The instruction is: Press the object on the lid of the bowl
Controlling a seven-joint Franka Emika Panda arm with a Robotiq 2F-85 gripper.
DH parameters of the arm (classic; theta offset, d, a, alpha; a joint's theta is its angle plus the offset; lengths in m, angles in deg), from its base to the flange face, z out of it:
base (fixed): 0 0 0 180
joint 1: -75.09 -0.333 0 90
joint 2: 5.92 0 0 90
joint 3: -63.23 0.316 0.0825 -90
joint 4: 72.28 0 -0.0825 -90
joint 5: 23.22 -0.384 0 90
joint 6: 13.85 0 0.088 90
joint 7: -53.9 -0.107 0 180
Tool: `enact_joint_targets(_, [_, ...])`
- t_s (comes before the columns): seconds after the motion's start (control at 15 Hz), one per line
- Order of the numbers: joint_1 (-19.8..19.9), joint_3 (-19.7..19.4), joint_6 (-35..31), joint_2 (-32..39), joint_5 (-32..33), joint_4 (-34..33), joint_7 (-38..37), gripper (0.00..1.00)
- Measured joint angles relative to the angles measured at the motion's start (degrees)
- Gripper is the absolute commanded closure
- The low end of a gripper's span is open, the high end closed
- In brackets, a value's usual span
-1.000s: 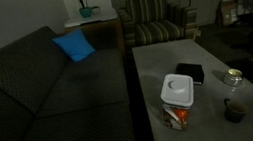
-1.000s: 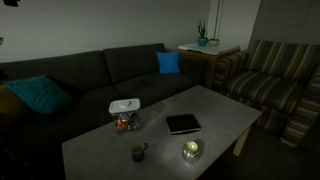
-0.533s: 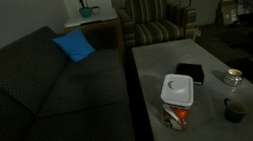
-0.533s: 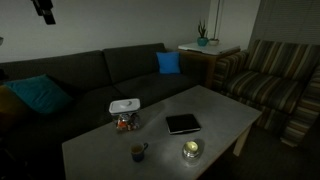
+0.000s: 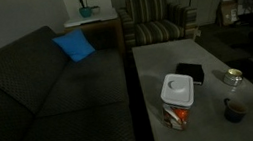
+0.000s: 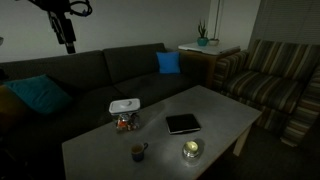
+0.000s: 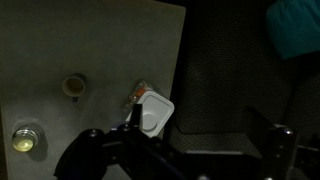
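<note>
No word, brand or number can be read in any view. The bowl shows orange-red and white contents through its clear sides (too dim and small to make out any lettering).

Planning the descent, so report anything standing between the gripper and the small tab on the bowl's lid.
Nothing visible does. The gripper hangs high up, with open air between it and the lid on the bowl. The tab is uncovered. The cup and black slab sit off to the side.

Far exterior views sharing the table [image 5: 165, 60]; wrist view high overhead.
</note>
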Motion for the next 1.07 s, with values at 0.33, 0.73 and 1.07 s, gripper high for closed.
enact_joint_targets(0.33, [-0.59, 0.19, -5.73, 0.25, 0.07, 0.34, 0.75, 0.0])
enact_joint_targets(0.73, [-1.08, 0.11, -16.44, 10.52, 6.99, -1.55, 2.51, 0.0])
enact_joint_targets(1.07, [-5.65, -6.46, -21.02, 24.7, 22.78, -7.82, -5.54, 0.0])
